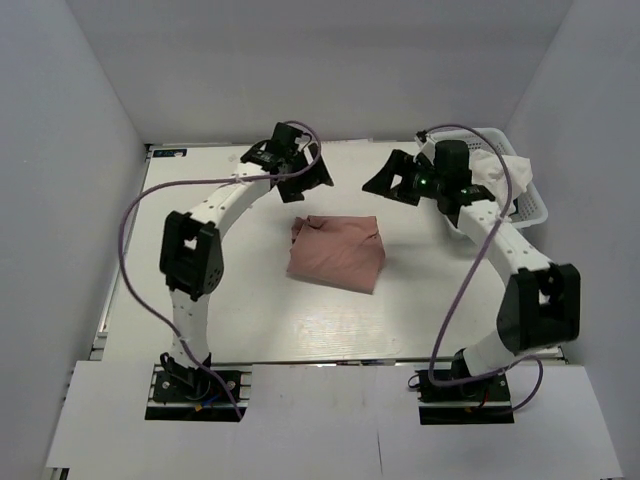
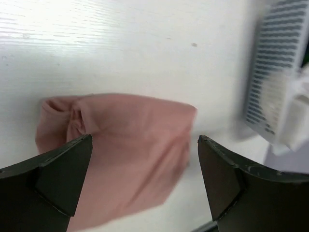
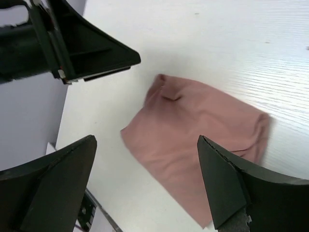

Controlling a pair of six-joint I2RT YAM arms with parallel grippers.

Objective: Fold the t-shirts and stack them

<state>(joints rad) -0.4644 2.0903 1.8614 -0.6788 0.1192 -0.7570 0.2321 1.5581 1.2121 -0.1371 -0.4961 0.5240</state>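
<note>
A dusty-pink soft cloth t-shirt (image 1: 336, 252) is seen lying on the white table (image 1: 250, 320), about in the middle, between the two arms. It is folded into a small flat packet, with a bunched bit at one corner. It is not touched by anything.

The left gripper (image 1: 300, 175) is held up above the table, just past the far edge of the pink shirt. Its two black fingers (image 2: 63, 179) are spread wide apart, and nothing is held between them. The right gripper (image 1: 400, 180) is held up on the other side, near the far right corner of the shirt. Its fingers are spread wide too, and nothing is held there either.

A white plastic mesh basket (image 1: 540, 205) is placed at the far right of the table, well apart from the pink shirt. White cloth (image 1: 497, 165) is seen piled in it, with some hung over the rim. It is thought to be another t-shirt, but its shape cannot be made out.

So the first part of the job does not seem to be done yet: one shirt is laid down, but the open grippers are about to take hold of it again. No stack is made yet, since nothing is laid on top of the pink shirt. The cloth in the basket is yet to be taken out, folded and put on the pink one. How many shirts are in the basket cannot be told.
</note>
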